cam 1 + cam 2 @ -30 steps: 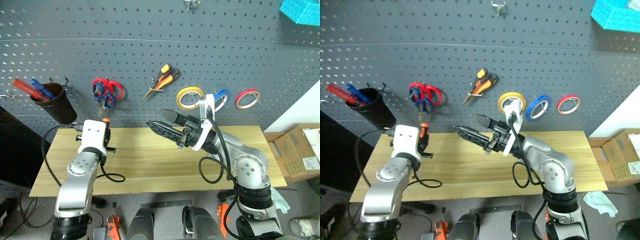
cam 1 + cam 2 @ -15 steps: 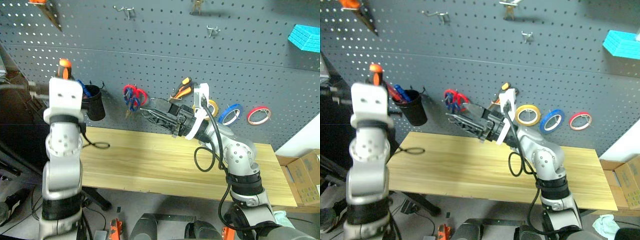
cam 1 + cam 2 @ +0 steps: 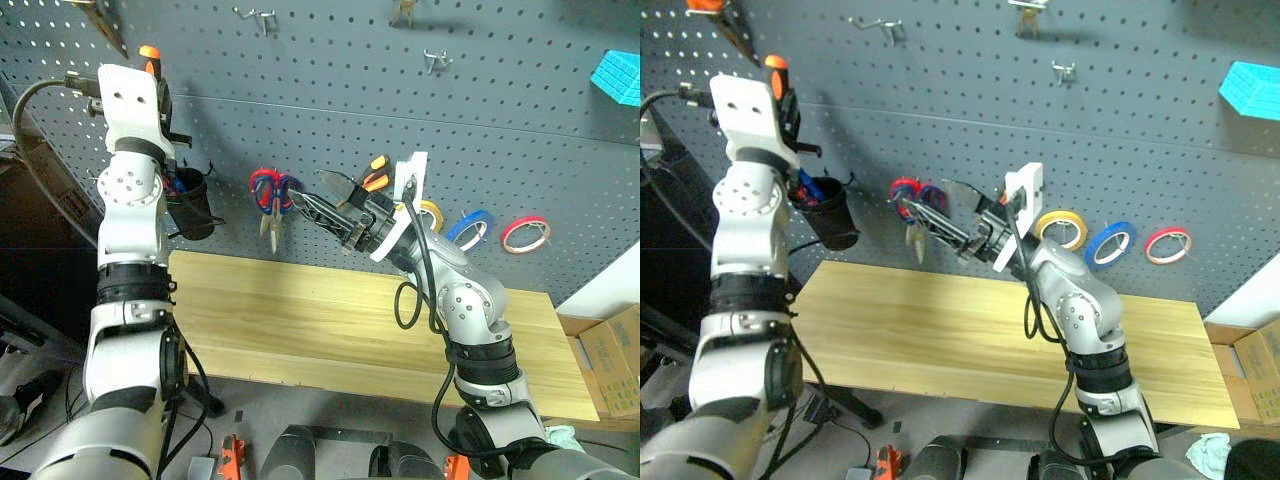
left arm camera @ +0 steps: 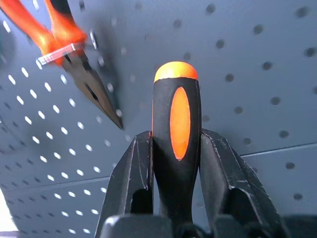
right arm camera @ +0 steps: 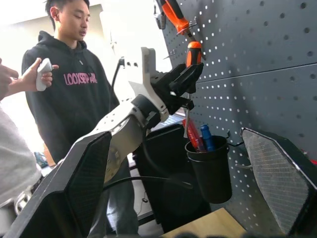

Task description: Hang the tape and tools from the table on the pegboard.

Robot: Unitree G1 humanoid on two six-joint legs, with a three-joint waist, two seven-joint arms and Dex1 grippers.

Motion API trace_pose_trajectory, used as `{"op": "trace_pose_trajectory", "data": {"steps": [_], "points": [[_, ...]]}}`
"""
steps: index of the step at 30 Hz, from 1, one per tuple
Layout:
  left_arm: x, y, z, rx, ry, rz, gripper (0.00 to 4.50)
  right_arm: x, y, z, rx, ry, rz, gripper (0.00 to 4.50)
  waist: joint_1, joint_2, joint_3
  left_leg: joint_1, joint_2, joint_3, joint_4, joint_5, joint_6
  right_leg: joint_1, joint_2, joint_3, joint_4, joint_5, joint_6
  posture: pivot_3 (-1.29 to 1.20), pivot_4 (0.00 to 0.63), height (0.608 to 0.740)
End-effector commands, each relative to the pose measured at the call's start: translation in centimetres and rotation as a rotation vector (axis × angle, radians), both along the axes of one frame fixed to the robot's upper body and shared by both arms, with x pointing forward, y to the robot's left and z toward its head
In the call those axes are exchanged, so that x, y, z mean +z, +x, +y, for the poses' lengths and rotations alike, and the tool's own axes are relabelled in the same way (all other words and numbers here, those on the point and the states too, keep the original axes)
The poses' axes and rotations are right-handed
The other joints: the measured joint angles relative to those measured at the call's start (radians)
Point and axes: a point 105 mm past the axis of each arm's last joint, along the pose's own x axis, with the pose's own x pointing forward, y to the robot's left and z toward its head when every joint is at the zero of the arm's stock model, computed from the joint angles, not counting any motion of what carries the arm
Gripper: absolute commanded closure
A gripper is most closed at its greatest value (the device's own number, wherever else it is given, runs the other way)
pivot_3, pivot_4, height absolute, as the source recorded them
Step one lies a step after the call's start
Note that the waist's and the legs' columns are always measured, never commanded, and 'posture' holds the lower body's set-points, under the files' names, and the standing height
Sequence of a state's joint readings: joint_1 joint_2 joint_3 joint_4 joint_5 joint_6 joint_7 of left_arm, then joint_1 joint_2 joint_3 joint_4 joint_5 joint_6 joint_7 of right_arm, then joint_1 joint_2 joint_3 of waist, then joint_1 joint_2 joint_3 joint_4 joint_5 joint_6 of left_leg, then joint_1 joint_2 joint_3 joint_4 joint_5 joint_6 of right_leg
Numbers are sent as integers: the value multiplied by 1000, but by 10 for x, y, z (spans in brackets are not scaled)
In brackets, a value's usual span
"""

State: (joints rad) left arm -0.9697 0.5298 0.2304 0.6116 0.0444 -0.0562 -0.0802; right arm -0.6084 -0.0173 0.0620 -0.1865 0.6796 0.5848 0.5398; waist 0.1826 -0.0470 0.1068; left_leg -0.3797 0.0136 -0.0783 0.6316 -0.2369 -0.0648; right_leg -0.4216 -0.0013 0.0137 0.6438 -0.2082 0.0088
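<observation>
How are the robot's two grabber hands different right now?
The left gripper is shut on the screwdriver, pinching its orange-and-black handle; the right gripper is open and holds nothing. The left gripper is raised high against the pegboard, above the black cup; the right gripper sits at about the same height, in front of the red-handled scissors. Both have two black fingers and point toward the pegboard.

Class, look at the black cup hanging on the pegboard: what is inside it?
The black cup holds a red tool and a blue tool standing upright, tops poking above its rim. Their lower parts are hidden by the cup's wall.
</observation>
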Motion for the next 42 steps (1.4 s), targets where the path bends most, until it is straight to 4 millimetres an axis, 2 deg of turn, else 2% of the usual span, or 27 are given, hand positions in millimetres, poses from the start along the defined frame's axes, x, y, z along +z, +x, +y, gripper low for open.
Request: {"op": "trace_pose_trajectory", "data": {"steps": [1, 4, 7, 12, 22, 23, 24, 32, 38, 42], "points": [[-5, 6, 1, -46, -59, 6, 3581, 11, -1, -7, -35, 25, -39, 0, -5, 0, -1, 0, 0, 0, 0, 0, 0, 0, 0, 0, 0, 0, 0, 278, 0, 740], [-24, 13, 0, -68, -106, 51, 3581, 7, -2, -9, -44, 9, -35, 0, -9, -1, -2, 1, 0, 0, 0, 0, 0, 1, 0, 0, 1, 0, 0, 271, 0, 740], [-31, 14, -1, -63, -129, 56, 3581, 6, -2, -10, -49, 5, -31, 0, -17, -2, -3, 1, 0, 0, 2, 0, 0, 1, 0, 0, 1, 0, 0, 257, 0, 740], [-50, 12, 15, 25, -233, 74, 3581, 6, -1, -13, -65, 5, -28, 0, -30, -2, -3, 0, 0, 0, 3, 0, 0, 1, 0, 1, 2, 1, 0, 253, 1, 740], [-60, -10, 27, 125, -258, 37, 3581, 9, -8, -9, 2, 25, -16, 0, -49, -6, -6, 1, 0, 0, 4, 0, 0, 1, 0, 1, 3, 1, 0, 261, 4, 740], [-60, -12, 27, 128, -259, 37, 2872, 9, -9, -9, 12, 28, -15, 0, -49, -6, -6, 2, 0, 0, 4, 0, 0, 1, 0, 2, 3, 1, 0, 263, 4, 740], [-61, -14, 28, 129, -259, 37, 2721, 10, -10, -8, 19, 30, -13, 0, -49, -6, -7, 2, 0, 0, 4, 0, 0, 1, 0, 2, 4, 1, 0, 263, 4, 740], [-62, -20, 25, 123, -248, 45, 41, 9, -10, -5, 30, 20, -15, 0, -49, -7, -9, 5, 0, 0, 4, 1, 1, 4, 0, 2, 4, 1, 0, 264, 6, 740], [-56, -21, 21, 124, -241, 34, 10, 8, -10, -6, 22, 14, -16, 0, -49, -6, -10, 16, 0, 0, 3, 1, 1, 15, 0, 2, 2, -2, 5, 261, 4, 740], [-38, -27, 15, 91, -257, -13, 10, 10, -6, -11, -34, 8, -38, 0, -49, -6, -10, 16, 0, 0, 4, 1, 1, 15, 0, 2, 2, -2, 5, 255, 2, 740]]}}
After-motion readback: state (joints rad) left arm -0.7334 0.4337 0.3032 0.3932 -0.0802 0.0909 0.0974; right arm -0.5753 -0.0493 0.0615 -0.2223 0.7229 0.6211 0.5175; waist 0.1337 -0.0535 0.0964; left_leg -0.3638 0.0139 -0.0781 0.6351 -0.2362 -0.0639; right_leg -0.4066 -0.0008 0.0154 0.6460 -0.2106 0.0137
